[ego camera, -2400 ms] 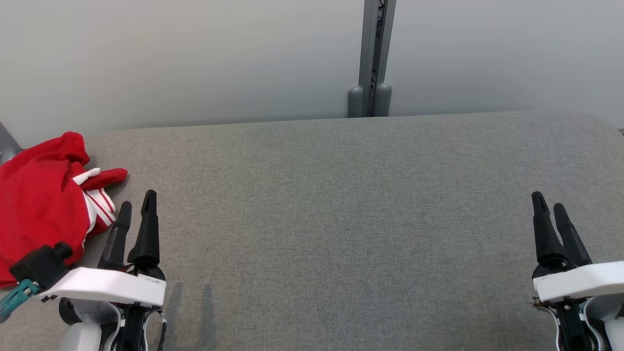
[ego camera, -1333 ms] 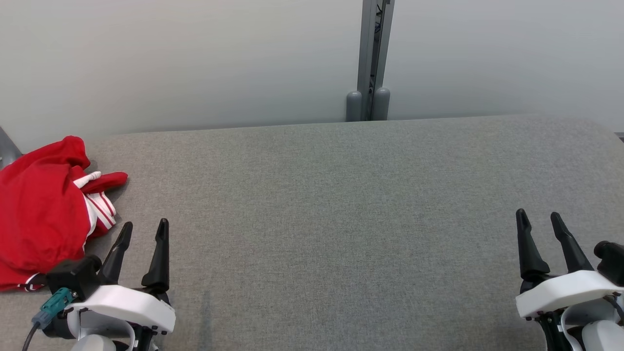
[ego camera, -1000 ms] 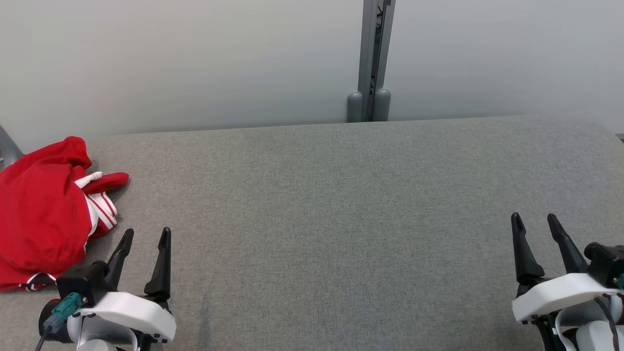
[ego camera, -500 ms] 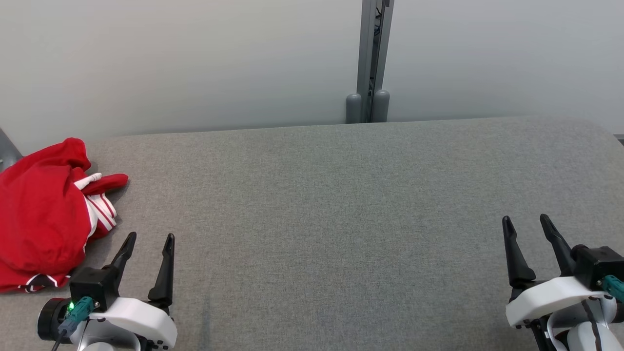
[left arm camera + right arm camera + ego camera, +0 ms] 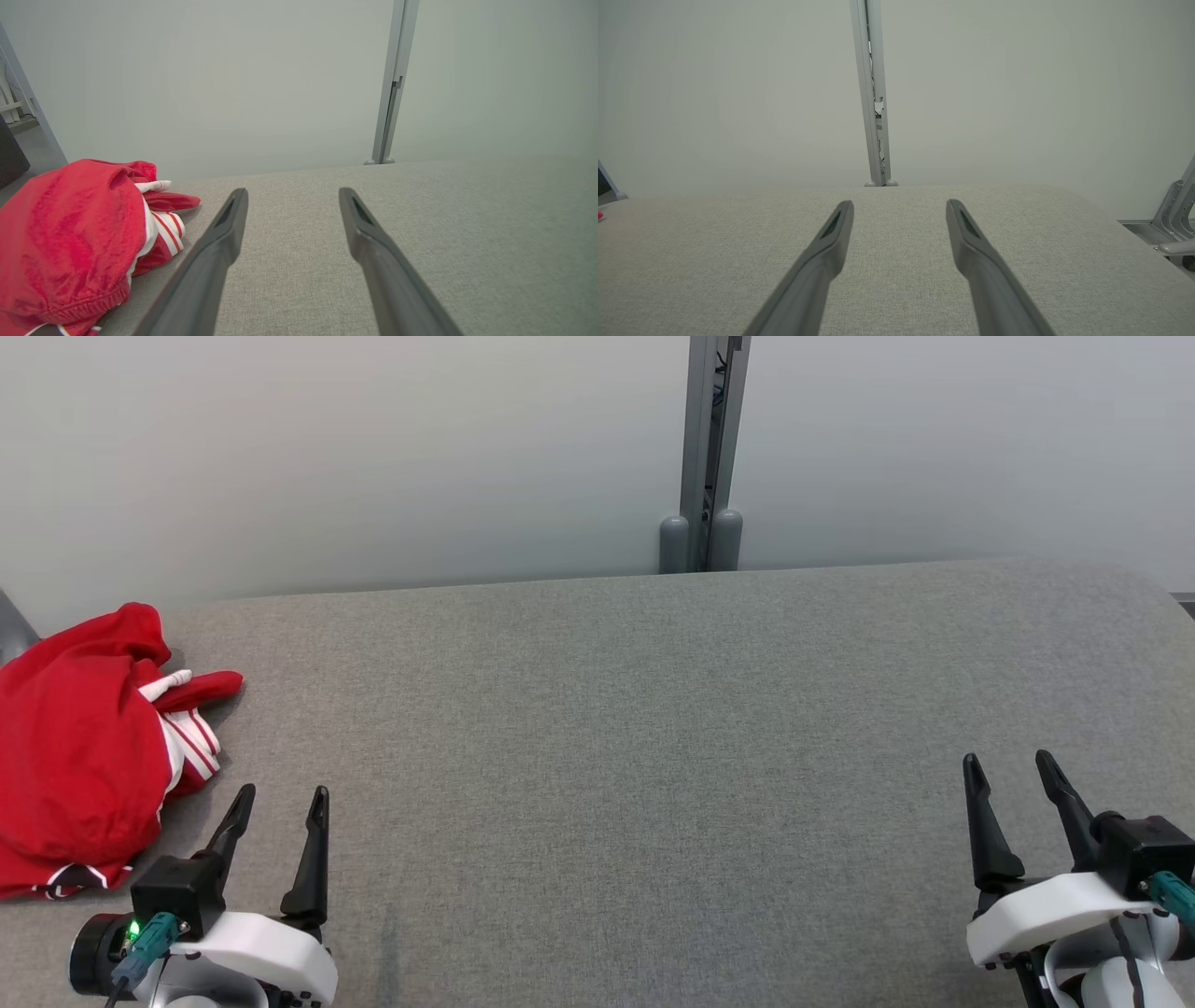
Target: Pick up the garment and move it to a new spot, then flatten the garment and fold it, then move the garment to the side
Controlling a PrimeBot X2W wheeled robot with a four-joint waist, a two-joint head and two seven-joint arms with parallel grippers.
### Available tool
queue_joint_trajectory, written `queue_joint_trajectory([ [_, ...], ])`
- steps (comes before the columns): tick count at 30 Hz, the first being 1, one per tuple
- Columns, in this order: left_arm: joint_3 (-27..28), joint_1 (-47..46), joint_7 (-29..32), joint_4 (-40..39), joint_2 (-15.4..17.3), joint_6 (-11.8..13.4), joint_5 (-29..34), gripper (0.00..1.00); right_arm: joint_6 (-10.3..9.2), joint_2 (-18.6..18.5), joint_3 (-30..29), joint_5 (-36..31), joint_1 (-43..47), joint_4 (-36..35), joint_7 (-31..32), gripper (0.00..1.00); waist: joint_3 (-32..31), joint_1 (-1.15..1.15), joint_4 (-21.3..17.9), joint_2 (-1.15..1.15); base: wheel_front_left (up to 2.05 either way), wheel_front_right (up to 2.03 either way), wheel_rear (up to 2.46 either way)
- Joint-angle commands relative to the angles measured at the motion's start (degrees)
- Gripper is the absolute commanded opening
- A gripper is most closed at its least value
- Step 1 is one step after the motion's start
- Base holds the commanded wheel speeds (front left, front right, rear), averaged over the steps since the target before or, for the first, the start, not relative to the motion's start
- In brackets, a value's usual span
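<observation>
The garment (image 5: 79, 751) is a crumpled red piece with white stripes, lying at the far left edge of the grey table (image 5: 635, 728). In the left wrist view the garment (image 5: 70, 242) sits left of my fingers, apart from them. My left gripper (image 5: 283, 793) (image 5: 290, 192) is open over the table's near left, just right of the garment, with nothing between its fingers. At the near right my right gripper (image 5: 1008, 763) (image 5: 900, 204) is also open and empty, far from the garment.
A pale wall panel with a grey vertical post (image 5: 702, 453) stands behind the table. The table's right corner is rounded (image 5: 1153, 583), and a metal frame part (image 5: 1174, 214) shows past it in the right wrist view.
Both arms have drawn back toward the near edge and their fingers have stayed wide apart. The garment has not moved.
</observation>
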Motion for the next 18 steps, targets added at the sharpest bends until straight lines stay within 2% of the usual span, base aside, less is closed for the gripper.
queue_joint_trajectory([
  [1, 0.2, 0.1, -0.4, 0.4, 0.1, -0.3, 0.5, 1.00, 0.11, -0.3, 0.0, -0.8, -0.3, 0.3, -0.5, 1.00, 0.0, 0.00, 0.0, 0.00, 0.00, 0.00, 0.00],
  [10, 0.0, -0.2, -1.2, 1.7, -0.1, -0.3, 2.2, 1.00, 0.11, -0.5, 0.5, -2.6, -0.6, 1.1, -1.5, 1.00, -0.2, 0.00, -0.3, 0.00, 0.00, 0.00, 0.00],
  [18, 0.6, -0.6, -1.1, 2.3, -0.4, -0.8, 0.6, 1.00, 0.11, -0.3, 0.3, -1.0, -0.8, 1.6, -1.3, 1.00, -0.1, 0.00, -0.5, 0.00, 0.00, 0.00, 0.00],
])
